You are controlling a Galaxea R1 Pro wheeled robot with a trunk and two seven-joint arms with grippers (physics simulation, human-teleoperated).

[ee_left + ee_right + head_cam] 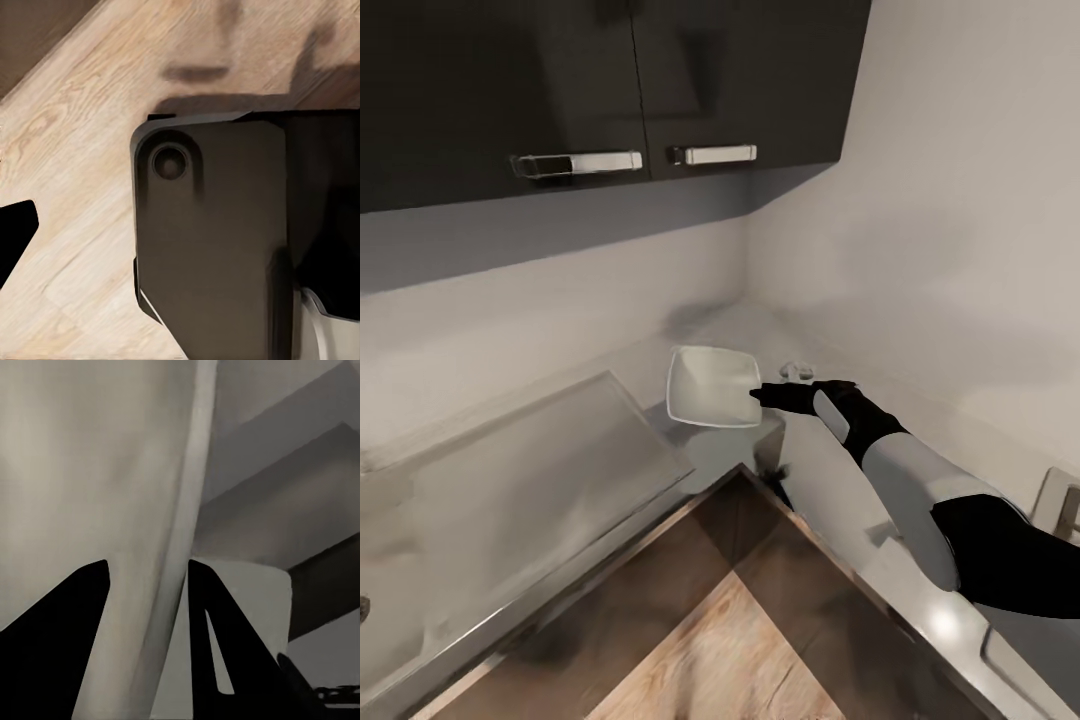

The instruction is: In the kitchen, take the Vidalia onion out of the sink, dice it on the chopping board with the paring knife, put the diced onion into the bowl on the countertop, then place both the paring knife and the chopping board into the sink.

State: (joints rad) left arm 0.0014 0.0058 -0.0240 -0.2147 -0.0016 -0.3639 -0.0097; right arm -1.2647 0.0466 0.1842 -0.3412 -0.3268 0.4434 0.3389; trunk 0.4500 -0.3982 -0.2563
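Head view: right gripper [757,393] gripping bowl [705,385] rim, jaws clamping it, bowl tilting above table [815,490] corner. Left jaws: cannot tell.

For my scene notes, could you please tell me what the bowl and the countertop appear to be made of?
The bowl looks like glazed white ceramic or plastic: plain, smooth, softly shaded walls. The countertop looks like polished grey stone or laminate: an even surface with a faint bright glare spot.

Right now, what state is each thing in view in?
bowl: tilted, rim gripped, seemingly lifted off the countertop; no contents visible.
right gripper: shut on the bowl's rim, one finger on each side.
upper cabinet doors: shut.
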